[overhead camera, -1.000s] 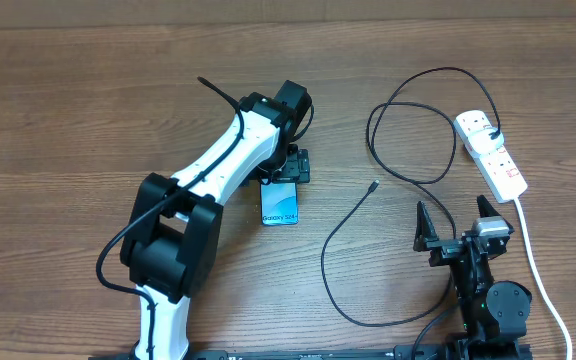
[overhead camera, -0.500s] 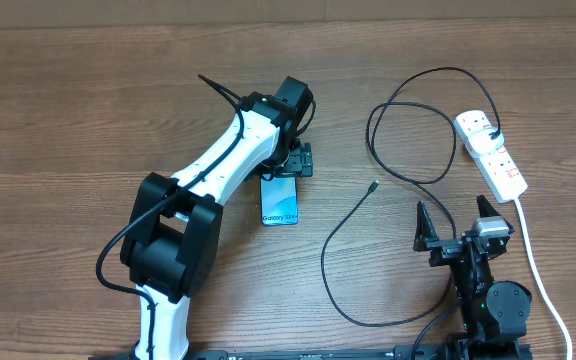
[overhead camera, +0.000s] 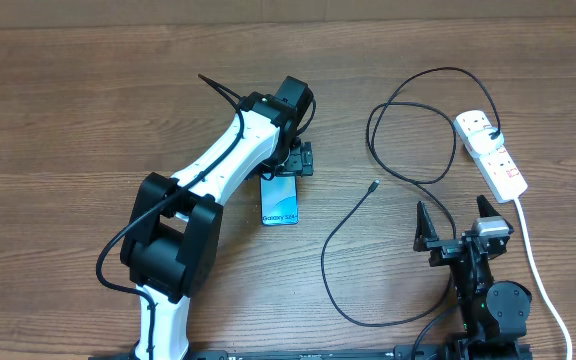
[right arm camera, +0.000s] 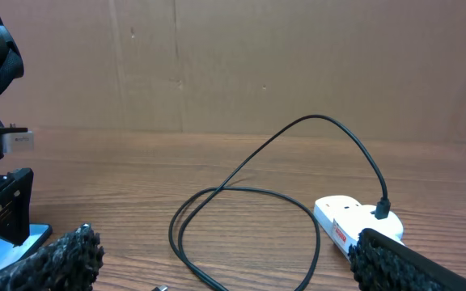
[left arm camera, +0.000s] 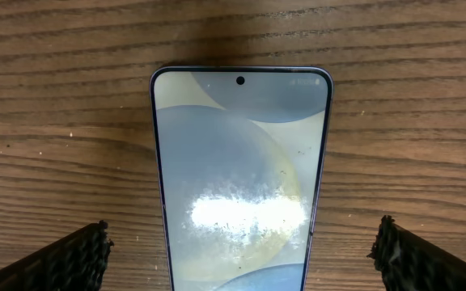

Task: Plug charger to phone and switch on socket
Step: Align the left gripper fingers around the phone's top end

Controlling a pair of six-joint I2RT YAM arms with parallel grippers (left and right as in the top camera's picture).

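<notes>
Bottom right of the overhead frame: your right gripper (overhead camera: 452,207) is held well above the table, fingers spread wide, nothing between them. Just left of it, the charger (overhead camera: 340,225) curves across the table (overhead camera: 68,120); its small connector (overhead camera: 372,186) lies loose on the wood near frame centre, well apart from the phone (overhead camera: 279,204). The phone lies flat, screen up, left of centre, with the "Galaxy" end toward the bottom edge. Your left gripper (overhead camera: 288,168) hangs over the phone's upper end. In the left wrist view its fingers (left arm camera: 75,257) stand released on either side of the phone, clear of both edges. Upper right: the socket (overhead camera: 504,170) lies at an angle, the charger's black plug (overhead camera: 492,135) seated on it, and its white cord (overhead camera: 538,270) trails toward the bottom right corner.
</notes>
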